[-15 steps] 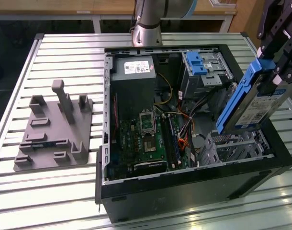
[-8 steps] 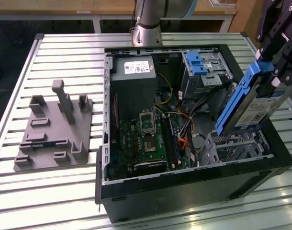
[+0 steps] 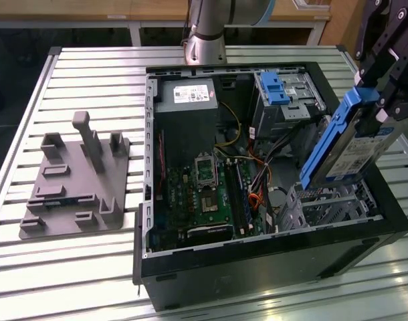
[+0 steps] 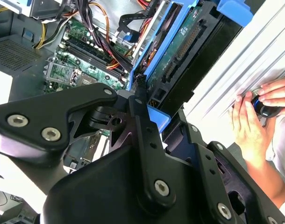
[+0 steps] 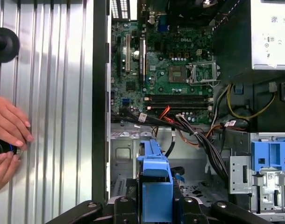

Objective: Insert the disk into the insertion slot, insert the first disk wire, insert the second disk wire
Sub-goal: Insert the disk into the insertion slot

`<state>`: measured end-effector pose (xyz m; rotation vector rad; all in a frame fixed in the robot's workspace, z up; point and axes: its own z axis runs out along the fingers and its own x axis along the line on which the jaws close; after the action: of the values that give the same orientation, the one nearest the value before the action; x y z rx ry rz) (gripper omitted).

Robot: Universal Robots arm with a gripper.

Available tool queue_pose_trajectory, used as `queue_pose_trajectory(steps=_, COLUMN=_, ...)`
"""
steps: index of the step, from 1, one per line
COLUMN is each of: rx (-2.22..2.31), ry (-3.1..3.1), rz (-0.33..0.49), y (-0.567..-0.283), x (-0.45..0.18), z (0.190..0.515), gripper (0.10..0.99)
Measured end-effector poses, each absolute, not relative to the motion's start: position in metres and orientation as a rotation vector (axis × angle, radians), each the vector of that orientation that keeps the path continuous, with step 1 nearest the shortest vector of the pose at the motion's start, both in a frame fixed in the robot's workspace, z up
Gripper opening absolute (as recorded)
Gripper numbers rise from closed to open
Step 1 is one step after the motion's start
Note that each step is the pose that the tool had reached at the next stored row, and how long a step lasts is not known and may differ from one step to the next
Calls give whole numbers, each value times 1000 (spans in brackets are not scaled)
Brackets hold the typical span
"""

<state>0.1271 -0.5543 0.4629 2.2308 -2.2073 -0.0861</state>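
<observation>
My gripper (image 3: 386,100) is shut on the disk (image 3: 354,152), a silver drive with a white label in a bright blue carrier frame (image 3: 330,142). The disk hangs steeply tilted over the exterior view's right end of the open computer case. Its lower end sits just above the insertion slot (image 3: 324,206), a low grey perforated metal cage. In the first wrist view the blue carrier (image 5: 154,184) points down at the cage floor (image 5: 126,154). The second wrist view shows the disk's (image 4: 182,49) connector edge beyond my gripper (image 4: 143,105). Loose black and orange wires (image 3: 257,184) lie beside the cage.
A taller metal bay with a blue latch (image 3: 283,93) stands behind the cage. The motherboard (image 3: 204,194) and power supply (image 3: 187,97) fill the rest of the case. A grey fixture plate (image 3: 77,180) sits on the slatted table. A person's hands (image 5: 7,135) rest beside the case.
</observation>
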Motion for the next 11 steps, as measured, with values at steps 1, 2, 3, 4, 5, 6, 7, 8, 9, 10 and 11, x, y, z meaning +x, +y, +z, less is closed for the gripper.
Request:
queue_pose_trajectory(steps=1, rx=2233, ry=-2205, rz=-86, y=-554, x=127, z=462, gripper=365)
queue_pose_trajectory(steps=2, rx=2236, ry=-2201, rz=-86, y=-553, x=127, z=462, gripper=365)
queue_pose_trajectory(steps=3, rx=2241, ry=-2196, rz=-86, y=-552, x=127, z=461, gripper=365)
queue_pose_trajectory(steps=4, rx=2246, ry=-2190, rz=-86, y=-552, x=127, z=461, gripper=365)
queue_pose_trajectory(steps=5, rx=2252, ry=-2184, rz=-85, y=-552, x=127, z=460, gripper=365)
queue_pose_trajectory(steps=6, rx=2255, ry=-2180, rz=-85, y=-552, x=127, z=460, gripper=365)
queue_pose_trajectory(steps=7, rx=2256, ry=-2179, rz=-84, y=-552, x=127, z=460, gripper=365)
queue_pose_trajectory(steps=8, rx=2256, ry=-2179, rz=-84, y=-552, x=127, z=460, gripper=365)
queue_pose_trajectory(steps=9, rx=2256, ry=-2179, rz=-84, y=-552, x=127, z=460, gripper=365)
queue_pose_trajectory(steps=10, rx=2256, ry=-2179, rz=-84, y=-552, x=127, z=460, gripper=365)
queue_pose_trajectory(steps=11, rx=2256, ry=-2179, rz=-84, y=-552, x=127, z=460, gripper=365)
